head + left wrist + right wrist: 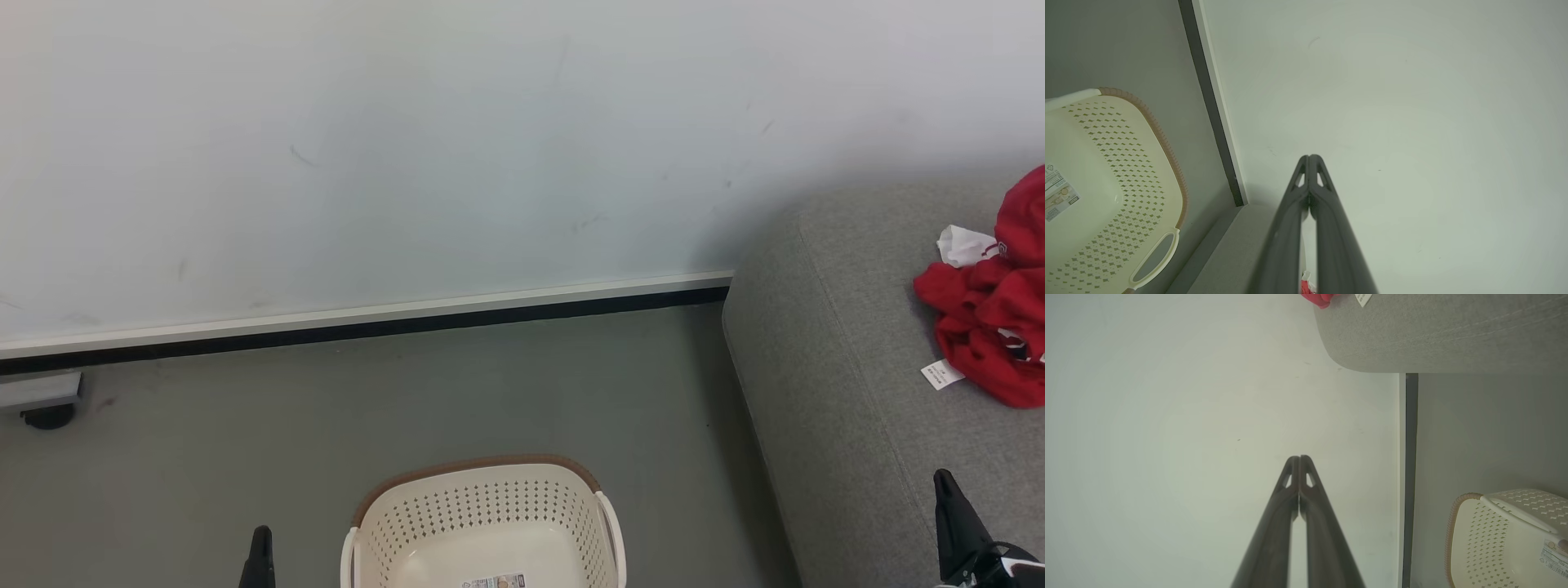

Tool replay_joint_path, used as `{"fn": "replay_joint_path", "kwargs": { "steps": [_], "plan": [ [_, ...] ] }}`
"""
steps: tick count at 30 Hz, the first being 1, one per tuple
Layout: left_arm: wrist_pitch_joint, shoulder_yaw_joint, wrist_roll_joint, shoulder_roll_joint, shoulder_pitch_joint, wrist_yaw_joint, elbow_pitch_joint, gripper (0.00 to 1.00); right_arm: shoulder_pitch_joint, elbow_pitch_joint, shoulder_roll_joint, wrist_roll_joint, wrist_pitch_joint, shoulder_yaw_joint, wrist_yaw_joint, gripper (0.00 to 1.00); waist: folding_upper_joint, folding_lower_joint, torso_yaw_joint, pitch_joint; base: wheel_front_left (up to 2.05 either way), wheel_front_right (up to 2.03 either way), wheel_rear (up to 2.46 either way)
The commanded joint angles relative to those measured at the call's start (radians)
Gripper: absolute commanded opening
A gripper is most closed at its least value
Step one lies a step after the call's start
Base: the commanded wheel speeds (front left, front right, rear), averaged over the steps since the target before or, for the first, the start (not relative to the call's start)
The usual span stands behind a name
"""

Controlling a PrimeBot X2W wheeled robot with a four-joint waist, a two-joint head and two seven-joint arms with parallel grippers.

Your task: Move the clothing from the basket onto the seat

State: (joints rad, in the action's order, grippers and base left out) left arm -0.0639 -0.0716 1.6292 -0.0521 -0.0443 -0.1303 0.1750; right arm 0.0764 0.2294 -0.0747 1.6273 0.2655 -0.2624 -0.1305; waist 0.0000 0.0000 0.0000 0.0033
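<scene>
The cream basket (482, 514) with its brown rim stands on the floor at the bottom centre of the head view; only a label shows on its bare bottom. Red clothing (992, 310) with white tags lies crumpled on the grey seat (841, 351) at the right. My left gripper (261, 543) is shut with nothing in it, left of the basket. My right gripper (945, 486) is shut and empty above the seat's front part. In the left wrist view the shut left gripper (1310, 157) points at the wall, the basket (1106, 183) to its left. The right gripper (1299, 458) is likewise shut, with the basket (1502, 535) at the lower right and the seat (1437, 330) above.
A white wall (457, 147) with a pale and black skirting (367, 322) runs behind the grey floor (204, 457). A grey frame with a black caster (45, 404) stands at the far left by the wall.
</scene>
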Motion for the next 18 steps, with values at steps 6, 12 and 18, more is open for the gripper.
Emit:
{"fn": "replay_joint_path", "kwargs": {
  "steps": [6, 12, 18],
  "plan": [
    [0.001, 0.005, -0.001, -0.001, -0.006, -0.002, 0.002, 0.0, 0.01, 0.002, 0.004, -0.005, 0.006, -0.004, 0.0, 0.0, 0.0, 0.0, 0.0, 0.0, 0.0, 0.0, 0.0],
    [0.002, 0.005, -0.001, 0.0, -0.006, -0.002, 0.002, 0.0, 0.01, 0.002, 0.006, -0.006, 0.007, -0.005, 0.0, 0.0, 0.0, 0.0, 0.0, 0.0, 0.0, 0.0, 0.0],
    [0.002, 0.005, -0.002, 0.0, -0.006, -0.002, 0.002, 0.0, 0.011, 0.002, 0.007, -0.007, 0.009, -0.007, 0.0, 0.0, 0.0, 0.0, 0.0, 0.0, 0.0, 0.0, 0.0]
  ]
}}
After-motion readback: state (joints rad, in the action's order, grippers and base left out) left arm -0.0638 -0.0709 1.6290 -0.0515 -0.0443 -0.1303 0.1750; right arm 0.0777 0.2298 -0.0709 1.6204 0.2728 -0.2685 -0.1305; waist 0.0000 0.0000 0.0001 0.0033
